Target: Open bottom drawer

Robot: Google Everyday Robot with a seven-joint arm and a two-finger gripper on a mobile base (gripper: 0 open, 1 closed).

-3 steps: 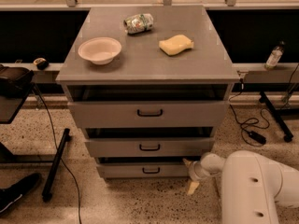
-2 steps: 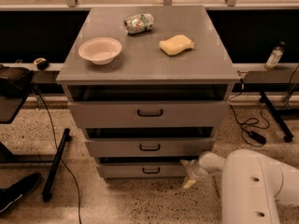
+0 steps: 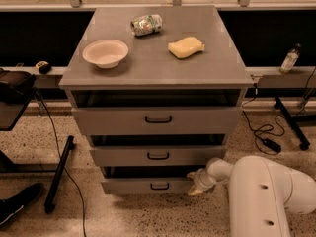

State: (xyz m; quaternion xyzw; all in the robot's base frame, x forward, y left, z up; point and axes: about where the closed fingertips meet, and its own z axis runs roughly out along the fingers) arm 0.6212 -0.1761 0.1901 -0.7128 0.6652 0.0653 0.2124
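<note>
The robot's cream-coloured two-finger gripper [image 3: 196, 183] sits low, right at the right end of the slim grey bottom drawer [image 3: 133, 184] with the small black loop handle. Honestly can't make out if it's spread or clamped. That drawer is the lowest of three in the grey metal cabinet [image 3: 158, 73], with a dark gap above its front.

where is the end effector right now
In the camera view the end effector is low and right of centre, near the floor, at the right end of the front of the bottom drawer, to the right of its black handle.
</note>
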